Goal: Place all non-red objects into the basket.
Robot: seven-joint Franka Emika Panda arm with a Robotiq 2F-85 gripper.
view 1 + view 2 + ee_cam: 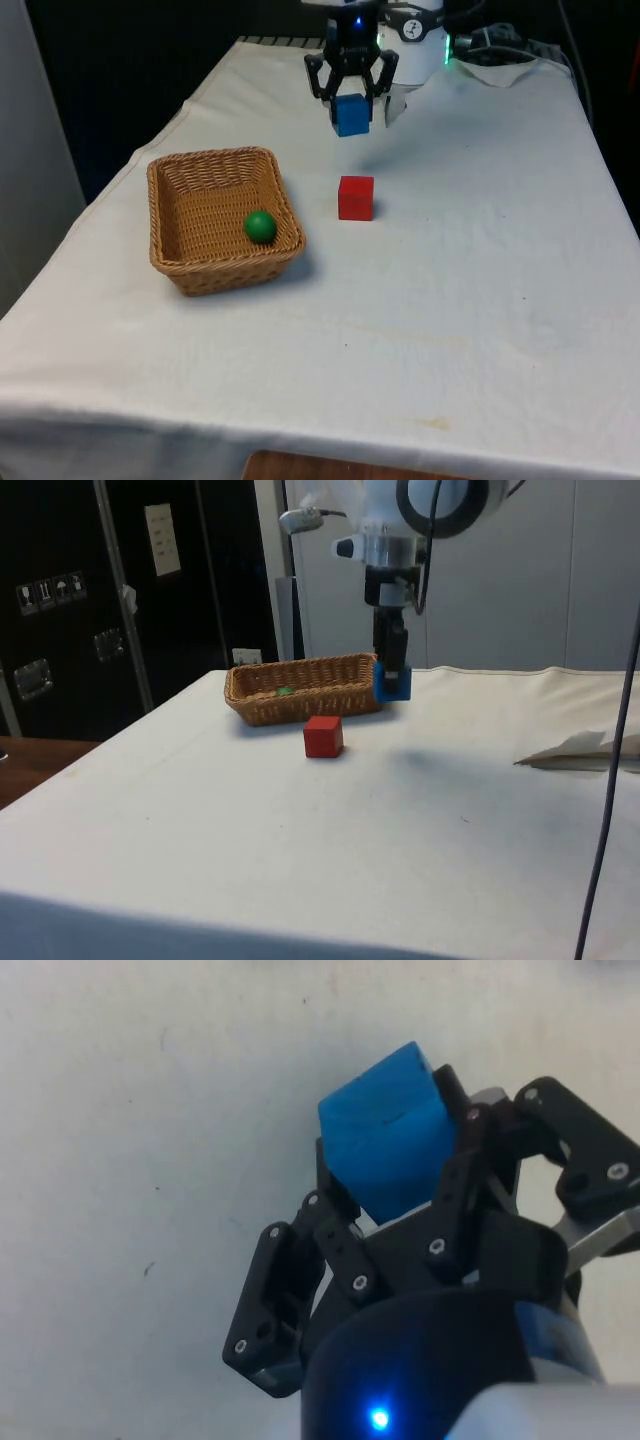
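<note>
My pincer point(351, 100) is clenched on the blue cube point(352, 114), held clear above the desk point(480, 260); the wrist view shows both fingers point(338, 1200) pressed against the cube's point(385, 1140) sides. The red cube point(356, 197) rests on the cloth just below and in front of my pincer, apart from it. Farther off, toward the front view's left, stands the wicker basket point(170, 215), with the green ball point(260, 226) lying inside it near the wall closest to the red cube.
</note>
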